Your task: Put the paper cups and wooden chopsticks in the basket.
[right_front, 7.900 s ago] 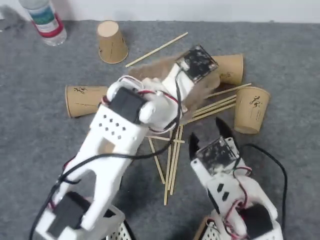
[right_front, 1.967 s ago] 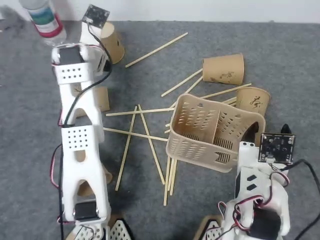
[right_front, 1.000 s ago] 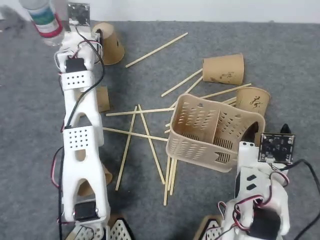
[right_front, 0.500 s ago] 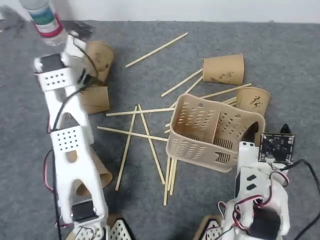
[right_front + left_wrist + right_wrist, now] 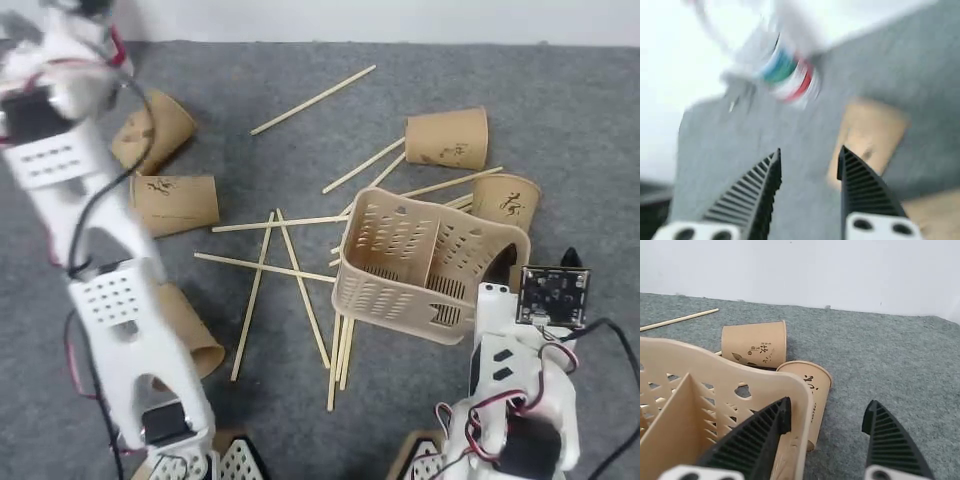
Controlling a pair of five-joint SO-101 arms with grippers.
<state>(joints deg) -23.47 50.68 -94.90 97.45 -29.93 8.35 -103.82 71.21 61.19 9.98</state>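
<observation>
Left gripper (image 5: 810, 150): jaws spread, empty; tan paper cup (image 5: 870, 140) lies beyond. Right gripper (image 5: 830, 402): jaws spread at the beige slotted plastic basket's (image 5: 715, 367) corner.

"What's different on your side?"

"My left arm (image 5: 62, 165) swung out to the frame's upper left corner, carrying my left claw (image 5: 810, 150) with it."

"And the cup there?"

"That paper cup (image 5: 150, 130) toppled and shifted left, lower in the frame."

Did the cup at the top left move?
Yes. The paper cup slid left, farther from the lone chopstick and closer to the cup lying on its side.
</observation>
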